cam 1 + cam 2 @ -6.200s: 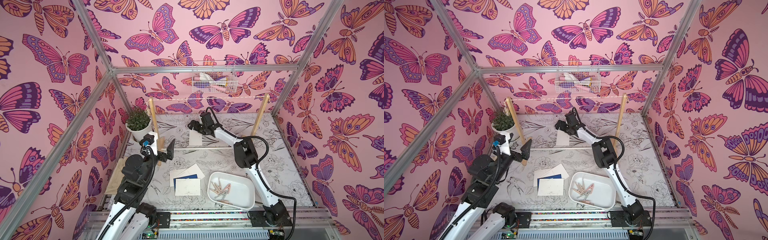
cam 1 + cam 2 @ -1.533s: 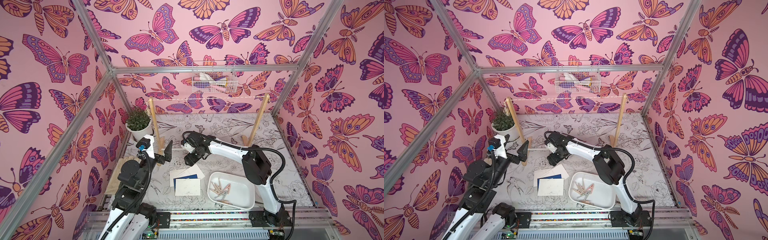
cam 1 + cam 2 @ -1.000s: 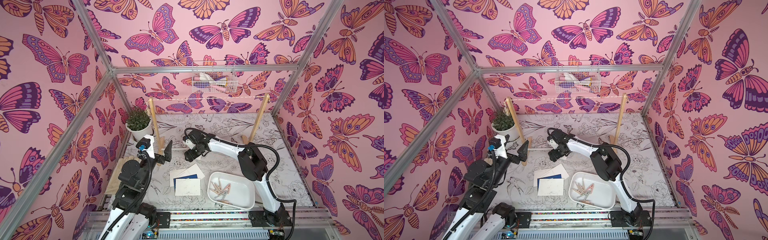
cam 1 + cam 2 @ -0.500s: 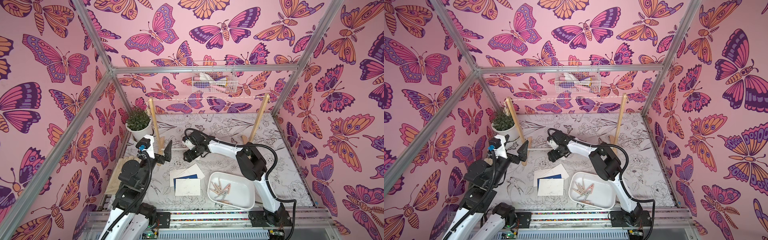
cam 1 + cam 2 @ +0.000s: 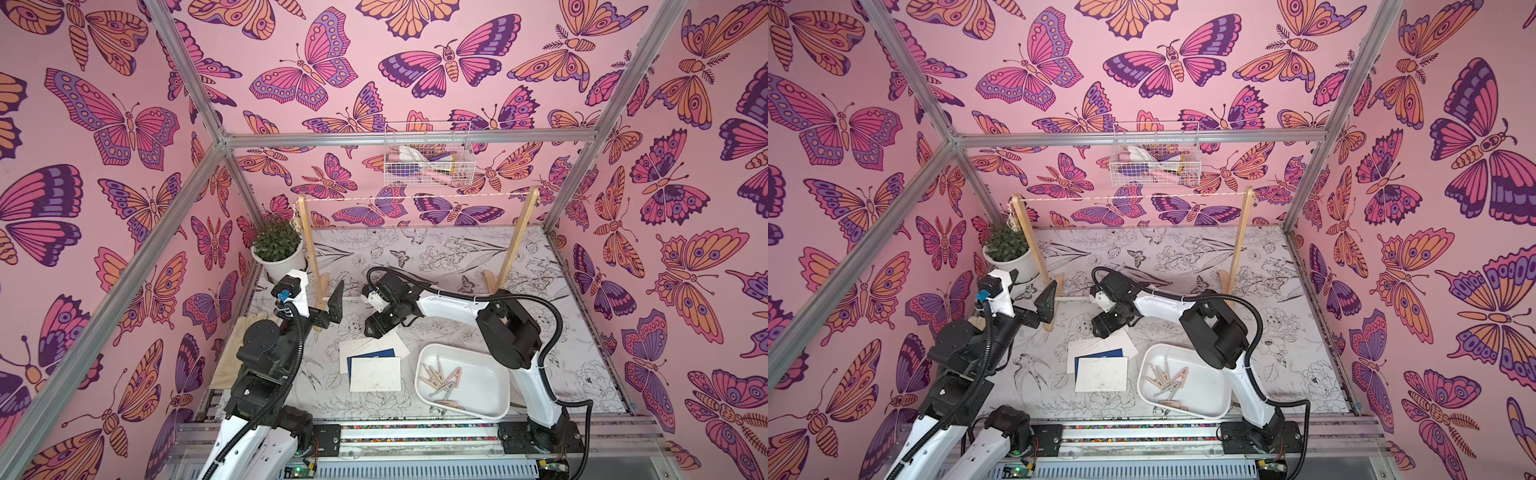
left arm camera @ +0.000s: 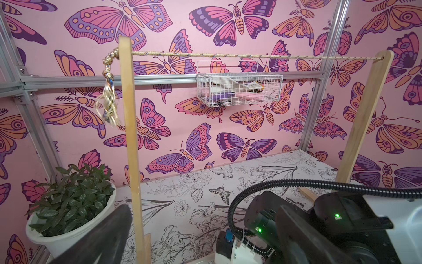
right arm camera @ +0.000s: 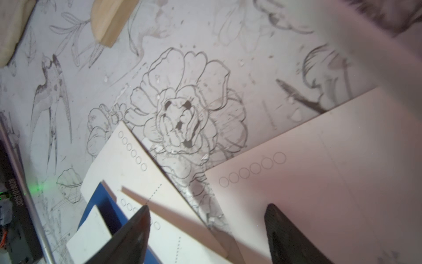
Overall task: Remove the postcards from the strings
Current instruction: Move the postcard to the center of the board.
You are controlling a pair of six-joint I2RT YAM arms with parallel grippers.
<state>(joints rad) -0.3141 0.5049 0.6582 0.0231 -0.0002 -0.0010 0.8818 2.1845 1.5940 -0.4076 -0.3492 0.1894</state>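
The string [image 5: 415, 196] [image 5: 1133, 197] [image 6: 228, 55] runs bare between two wooden posts. The postcards [image 5: 374, 374] [image 5: 1100, 374] lie in a loose pile on the table, a blue one [image 5: 372, 354] [image 7: 100, 201] among cream ones. My right gripper [image 5: 376, 328] [image 5: 1104, 326] [image 7: 207, 209] hovers open just over the pile's far end. A cream card [image 7: 319, 171] lies flat below it, gripped by neither finger. My left gripper [image 5: 330, 307] [image 5: 1046, 303] [image 6: 205, 240] is open and empty, raised beside the left post.
A white tray [image 5: 490, 399] holding clothespins [image 5: 440, 376] sits right of the pile. A potted plant [image 5: 278, 245] stands at the back left, behind the left post [image 5: 311, 249]. A wire basket [image 5: 428, 160] hangs on the back wall. A pale cloth [image 5: 245, 332] lies at the left edge.
Since the earliest frames my right gripper has come forward from the back of the table, where a card lay, to the pile. It is still moving. The left arm is still.
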